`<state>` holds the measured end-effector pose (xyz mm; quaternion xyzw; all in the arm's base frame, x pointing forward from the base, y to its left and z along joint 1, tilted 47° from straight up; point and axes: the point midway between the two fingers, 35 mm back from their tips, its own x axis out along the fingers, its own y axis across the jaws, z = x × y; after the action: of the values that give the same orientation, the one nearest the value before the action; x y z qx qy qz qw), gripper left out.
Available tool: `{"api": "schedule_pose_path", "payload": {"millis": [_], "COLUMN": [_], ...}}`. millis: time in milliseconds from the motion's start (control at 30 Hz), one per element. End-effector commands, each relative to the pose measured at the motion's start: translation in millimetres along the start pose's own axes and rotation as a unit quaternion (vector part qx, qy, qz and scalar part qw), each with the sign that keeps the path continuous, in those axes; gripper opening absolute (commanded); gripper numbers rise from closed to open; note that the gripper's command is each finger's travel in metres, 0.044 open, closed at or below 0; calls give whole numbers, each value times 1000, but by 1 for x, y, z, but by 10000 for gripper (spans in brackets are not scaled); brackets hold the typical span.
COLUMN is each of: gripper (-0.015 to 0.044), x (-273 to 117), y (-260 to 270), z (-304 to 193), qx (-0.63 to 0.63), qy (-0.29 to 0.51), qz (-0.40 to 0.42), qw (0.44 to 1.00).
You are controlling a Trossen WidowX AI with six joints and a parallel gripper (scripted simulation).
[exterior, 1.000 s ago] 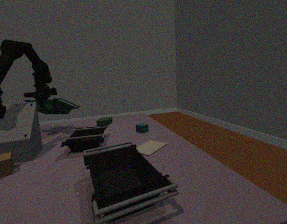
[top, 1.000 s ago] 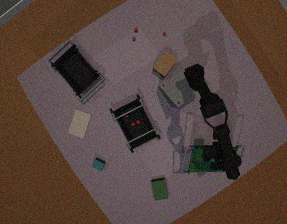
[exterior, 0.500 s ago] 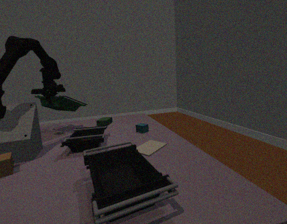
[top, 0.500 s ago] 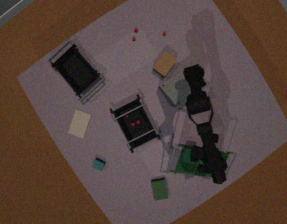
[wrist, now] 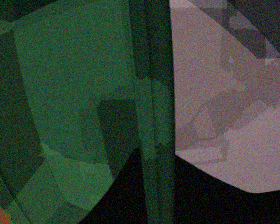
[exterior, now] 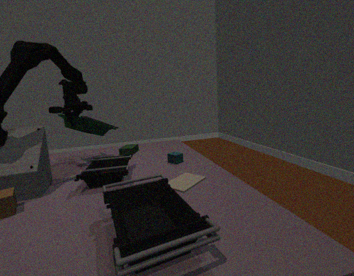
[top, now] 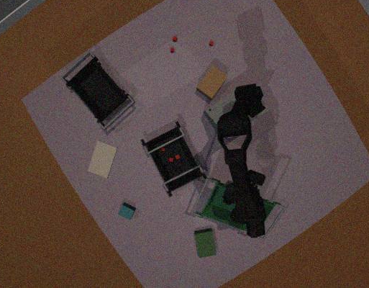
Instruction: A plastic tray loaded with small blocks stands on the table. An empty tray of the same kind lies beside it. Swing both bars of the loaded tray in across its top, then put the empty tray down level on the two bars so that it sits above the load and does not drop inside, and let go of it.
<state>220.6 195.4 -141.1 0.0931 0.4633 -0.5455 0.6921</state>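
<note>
The loaded tray (top: 162, 139) (exterior: 103, 179) is black and stands on the table with several small red blocks (top: 170, 159) inside. Its two wire bars (top: 166, 144) (top: 182, 174) both lie in across its top. My gripper (exterior: 73, 118) (wrist: 147, 153) is shut on a side wall of the empty green tray (top: 216, 196) (exterior: 96, 126) (wrist: 75, 65). It holds this tray in the air beyond the loaded tray, clear of it. The green tray looks tilted in the exterior view, and pale wire shows at its ends. The arm hides part of it in the top view.
Another black tray (top: 100, 91) (exterior: 144, 222) stands at the far side, bars out over its ends. Around lie an orange block (top: 212, 81) (exterior: 4, 201), a cream slab (top: 102, 159) (exterior: 187, 181), a teal block (top: 126, 212) (exterior: 175, 158), a green block (top: 205, 244) (exterior: 128, 150) and loose red cubes (top: 175, 38).
</note>
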Motion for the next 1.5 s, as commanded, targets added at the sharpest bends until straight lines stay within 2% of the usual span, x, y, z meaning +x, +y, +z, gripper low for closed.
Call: {"api": "schedule_pose_path", "payload": {"millis": [0, 733, 1467], "gripper": [0, 0, 0], "x": [-11, -11, 5], "y": [8, 10, -28], "z": [20, 140, 256], "qx": [29, 182, 335], "qy": [2, -5, -34], "qz": [16, 18, 5], "qw": [999, 983, 941]}}
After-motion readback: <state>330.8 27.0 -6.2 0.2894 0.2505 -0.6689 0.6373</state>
